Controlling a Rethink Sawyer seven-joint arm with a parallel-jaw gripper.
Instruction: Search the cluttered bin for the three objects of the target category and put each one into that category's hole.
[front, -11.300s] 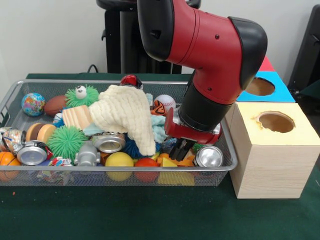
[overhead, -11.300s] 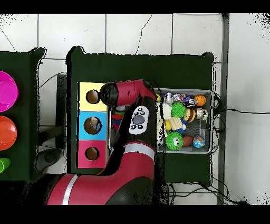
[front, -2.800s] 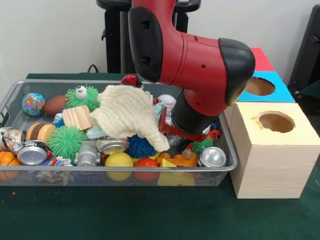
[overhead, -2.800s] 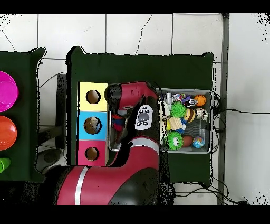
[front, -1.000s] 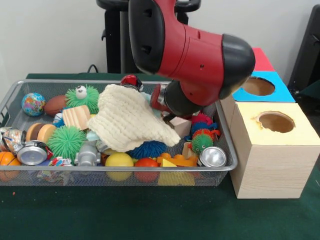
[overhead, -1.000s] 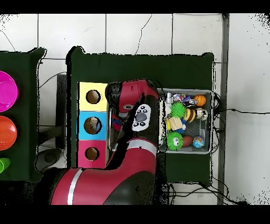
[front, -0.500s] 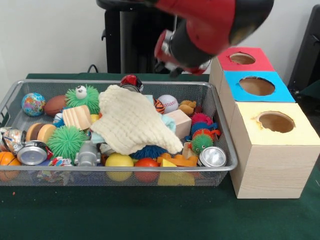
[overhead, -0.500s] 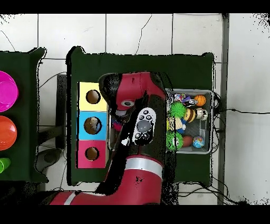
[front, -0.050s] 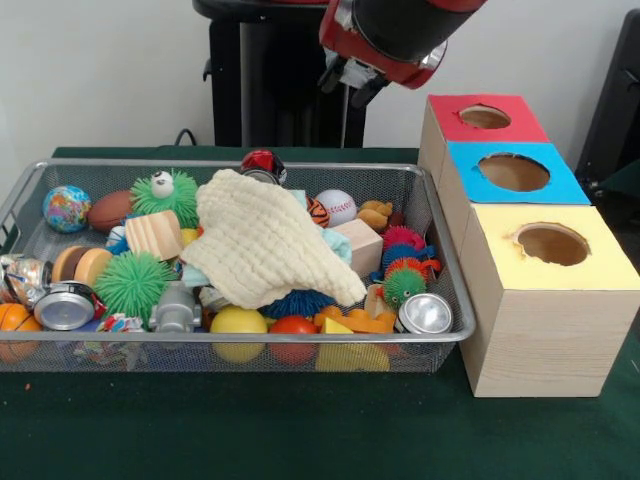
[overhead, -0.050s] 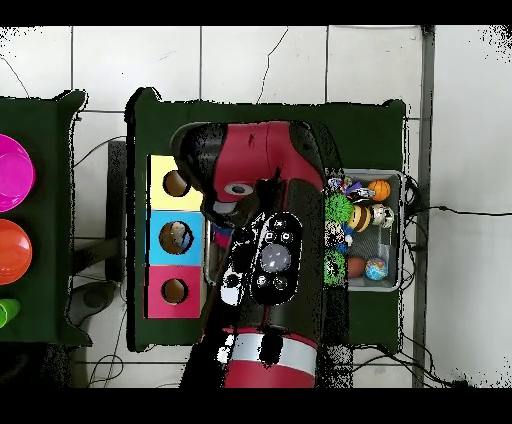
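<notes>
Green surface (front, -0.050s: 300, 440) bare at near edge, free strip in front of wire bin (front, -0.050s: 445, 300). Bin well filled, gaps at the back: 2 cans near rim (front, -0.050s: 63, 305) (front, -0.050s: 425, 313), cream cloth (front, -0.050s: 262, 240) piled mid. Beside bin on the right, touching: 3 hole boxes w/ 1 hole each, yellow (front, -0.050s: 553, 243), blue (front, -0.050s: 512, 171), red (front, -0.050s: 484, 116). Gripper (front, -0.050s: 352, 80) high above bin's far edge, clear of all; can't tell jaws' state.

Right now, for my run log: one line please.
gripper: raised above bin, apparently empty | cloth: atop toys | holes: something visible inside blue only
</notes>
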